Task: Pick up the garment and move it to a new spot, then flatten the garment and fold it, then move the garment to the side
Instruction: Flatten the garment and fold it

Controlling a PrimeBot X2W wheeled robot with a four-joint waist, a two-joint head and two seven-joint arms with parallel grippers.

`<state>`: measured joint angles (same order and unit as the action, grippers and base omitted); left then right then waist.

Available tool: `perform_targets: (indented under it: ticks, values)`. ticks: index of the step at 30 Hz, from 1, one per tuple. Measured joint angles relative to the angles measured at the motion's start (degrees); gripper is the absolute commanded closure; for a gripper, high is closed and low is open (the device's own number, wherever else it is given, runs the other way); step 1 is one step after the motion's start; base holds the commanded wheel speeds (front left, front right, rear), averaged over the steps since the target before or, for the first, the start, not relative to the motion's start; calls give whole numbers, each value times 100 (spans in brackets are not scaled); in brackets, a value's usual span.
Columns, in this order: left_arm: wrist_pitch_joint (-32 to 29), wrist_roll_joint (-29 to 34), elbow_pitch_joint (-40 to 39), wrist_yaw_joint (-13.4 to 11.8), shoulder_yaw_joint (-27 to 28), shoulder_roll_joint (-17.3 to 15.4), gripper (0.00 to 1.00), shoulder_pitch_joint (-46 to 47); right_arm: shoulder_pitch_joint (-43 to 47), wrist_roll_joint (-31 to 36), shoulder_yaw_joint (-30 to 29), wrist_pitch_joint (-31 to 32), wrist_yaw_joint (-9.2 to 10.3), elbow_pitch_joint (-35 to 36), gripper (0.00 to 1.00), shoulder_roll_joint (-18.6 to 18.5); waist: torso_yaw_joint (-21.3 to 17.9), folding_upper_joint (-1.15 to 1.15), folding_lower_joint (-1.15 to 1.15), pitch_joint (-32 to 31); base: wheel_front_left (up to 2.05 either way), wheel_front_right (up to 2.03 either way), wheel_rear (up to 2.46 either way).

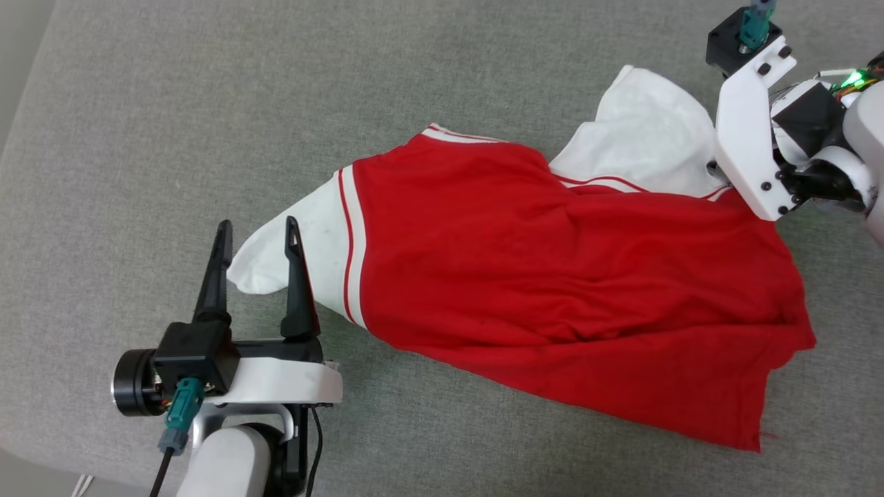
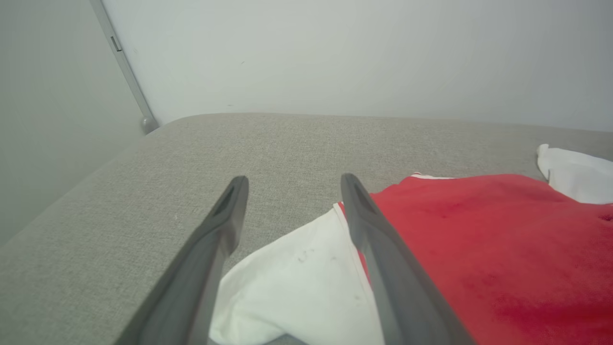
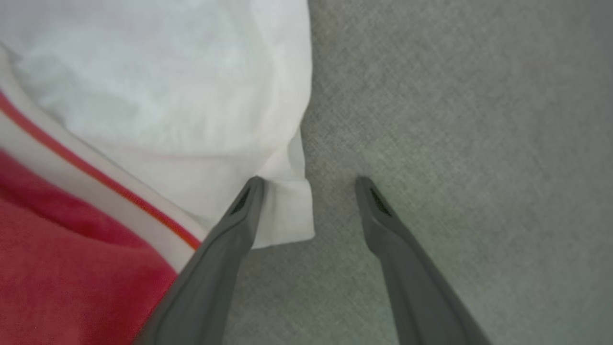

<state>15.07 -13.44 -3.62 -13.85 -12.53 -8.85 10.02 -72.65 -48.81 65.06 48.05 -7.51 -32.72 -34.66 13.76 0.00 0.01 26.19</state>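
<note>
The red jersey T-shirt with white sleeves (image 1: 552,276) lies rumpled on the grey woven-fabric surface (image 1: 207,103). The left gripper (image 1: 257,226) gapes empty around one sleeve's tip. The right gripper (image 3: 310,179), likewise wide apart, straddles the other sleeve's corner.

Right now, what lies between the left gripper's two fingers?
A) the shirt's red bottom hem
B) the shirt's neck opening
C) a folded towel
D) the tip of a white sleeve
D: the left gripper stands open astride the tip of the white sleeve of the shirt, its two fingers apart on either side of the cloth rather than pinching it.
</note>
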Motion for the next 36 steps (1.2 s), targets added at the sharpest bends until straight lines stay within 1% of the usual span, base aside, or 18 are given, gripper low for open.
perform_targets:
  ticks: [3, 6, 7, 8, 9, 13, 17, 20, 24, 27, 29, 33, 36]
  values:
    - [0, 110, 58, 133, 115, 148, 0, 7, -58, -101, 203, 111, 1, -135, 0, 51, 80, 0, -1, 126, 0, 0, 0]
    - [0, 190, 105, 257, 231, 246, 0, 8, -80, -187, 277, -23, 1, -257, 0, 123, 72, 0, 0, 164, 0, 0, 0]
    - [0, 227, 121, 296, 266, 275, 0, 9, -80, -196, 325, -79, 2, -270, 79, 140, 63, 0, -1, 154, 0, 0, 0]
    - [0, 254, 140, 330, 314, 304, 0, 9, -75, -201, 367, -192, 3, -285, 79, 154, 52, 0, -1, 136, 0, 0, 0]
    - [0, 279, 159, 359, 356, 325, 0, 8, -65, -215, 391, -315, 2, -308, 100, 166, 38, 0, -1, 112, 0, 0, 0]
    - [0, 397, 214, 458, 505, 378, 0, -22, -59, -209, 534, -888, -2, -312, 100, 222, -19, 0, 0, -64, 0, 0, 0]
    - [0, 479, 224, 482, 711, 399, 0, -218, -240, -225, 516, -1544, -1, -200, 100, -40, -122, 0, 0, -329, 0, 0, 0]
    - [0, 517, 225, 525, 814, 413, 0, -439, -275, -430, 480, -1870, -1, 111, 100, -246, -258, 0, 0, -526, 0, 0, 0]
    - [0, 546, 200, 580, 915, 436, 0, -639, -237, -452, 556, -2142, -1, 610, 100, -816, -484, 0, 0, -754, 0, 0, 0]
    - [0, 586, 190, 626, 958, 453, 0, -740, 47, -513, 578, -2324, -1, 1051, 100, -1256, -626, 0, 0, -920, 0, 0, 0]
    - [0, 602, 188, 638, 995, 458, 0, -805, 373, -563, 552, -2465, -1, 1274, 100, -1535, -713, 0, 0, -1021, 0, 0, 0]
    - [0, 624, 189, 690, 1047, 485, 0, -922, 1128, -706, 302, -2806, -1, 1574, 100, -2113, -855, 0, -1, -1203, 0, 0, 0]
    - [0, 643, 200, 730, 1061, 501, 0, -992, 1878, -948, 65, -3026, -1, 1657, 100, -2309, -933, 0, -1, -1295, 0, 0, 0]
